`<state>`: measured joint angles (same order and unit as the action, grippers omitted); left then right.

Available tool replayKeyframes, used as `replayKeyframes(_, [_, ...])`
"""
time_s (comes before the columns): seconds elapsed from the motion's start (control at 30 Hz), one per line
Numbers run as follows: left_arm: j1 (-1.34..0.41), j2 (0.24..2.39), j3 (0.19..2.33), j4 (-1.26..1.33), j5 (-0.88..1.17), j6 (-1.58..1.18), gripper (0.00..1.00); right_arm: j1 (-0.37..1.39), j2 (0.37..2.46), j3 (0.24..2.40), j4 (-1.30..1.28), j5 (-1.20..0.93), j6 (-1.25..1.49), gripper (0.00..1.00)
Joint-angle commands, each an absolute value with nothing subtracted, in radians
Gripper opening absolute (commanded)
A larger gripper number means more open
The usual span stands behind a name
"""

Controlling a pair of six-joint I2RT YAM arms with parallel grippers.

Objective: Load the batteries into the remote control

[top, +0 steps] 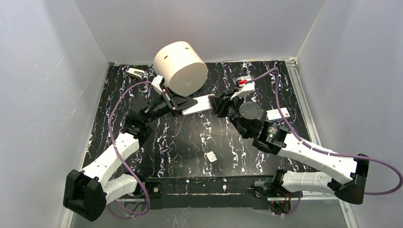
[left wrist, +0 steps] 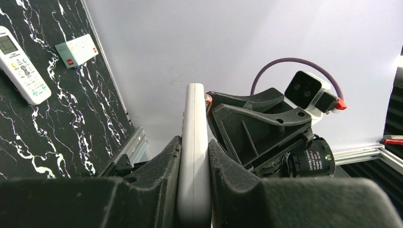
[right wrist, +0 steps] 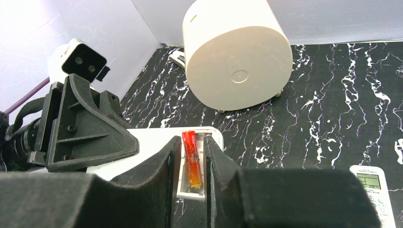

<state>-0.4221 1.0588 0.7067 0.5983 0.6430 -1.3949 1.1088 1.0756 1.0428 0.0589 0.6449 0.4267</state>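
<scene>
At the centre of the top view, the left gripper [top: 183,105] is clamped tight on 1 end of the white remote control [top: 200,103]. At its right end, the right gripper [right wrist: 191,145] stands narrowly parted astride 1 orange-red battery [right wrist: 192,159] lying in the remote's open compartment. A small white cover piece [top: 211,156] lies lower centre on the black marbled table [top: 190,137].

No text is legible. The spare remote [left wrist: 21,64] has button marks, possibly lettering, too small to read.
</scene>
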Motion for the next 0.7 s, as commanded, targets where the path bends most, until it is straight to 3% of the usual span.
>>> replayKeyframes(0.0, [-0.419,1.038,0.726,0.651,0.646,-1.394,0.0,1.108,1.084,1.106,0.03,0.681,0.437,0.3])
replayKeyframes(0.17, [-0.419,1.039,0.729,0.655,0.636,-1.394,0.0,1.108,1.086,1.12,0.003,0.673,0.459,0.28])
replayKeyframes(0.33, [-0.419,1.039,0.72,0.686,0.614,-1.405,0.0,1.108,1.095,1.166,-0.078,0.676,0.503,0.39])
replayKeyframes(0.67, [-0.42,1.045,0.71,0.725,0.588,-1.411,0.0,1.109,1.124,1.226,-0.185,0.626,0.598,0.41])
